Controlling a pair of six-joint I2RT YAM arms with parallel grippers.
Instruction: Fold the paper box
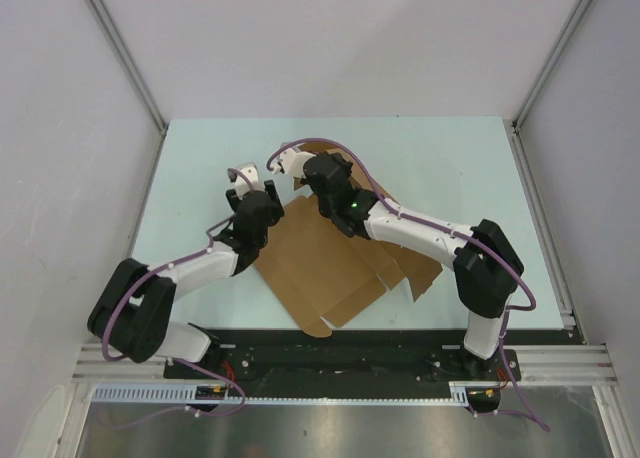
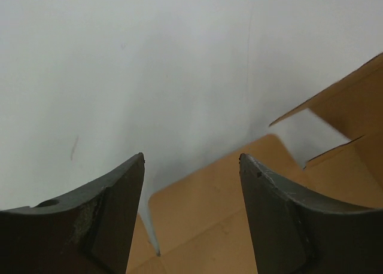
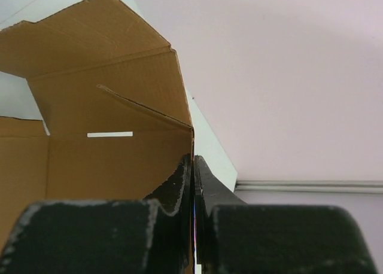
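Here we see the right gripper (image 3: 193, 163) clamped tight, its two dark fingers (image 3: 173, 187) pressed together on the thin edge of a raised panel of the paper box (image 3: 108, 106). That edge runs straight down into the seam between them. To the left of this grip the brown panel stands up, showing a crease line and a narrow slot (image 3: 109, 134) cut through it, with a further flap angled above. On the other side of the fingers we see only the pale wall (image 3: 287, 76). The left gripper (image 2: 191, 157) is released, its jaws spread wide with nothing between them, hanging over the light table (image 2: 119, 76). Just below the gap between its fingers lies a rounded tab (image 2: 209, 208) of the same cardboard, and farther to the right in its wrist view we see a notched edge. From above, the two grippers sit near each other at the far corner of the box. The rest of the sheet spreads flat on the table, back toward the arm bases and between the two arms.
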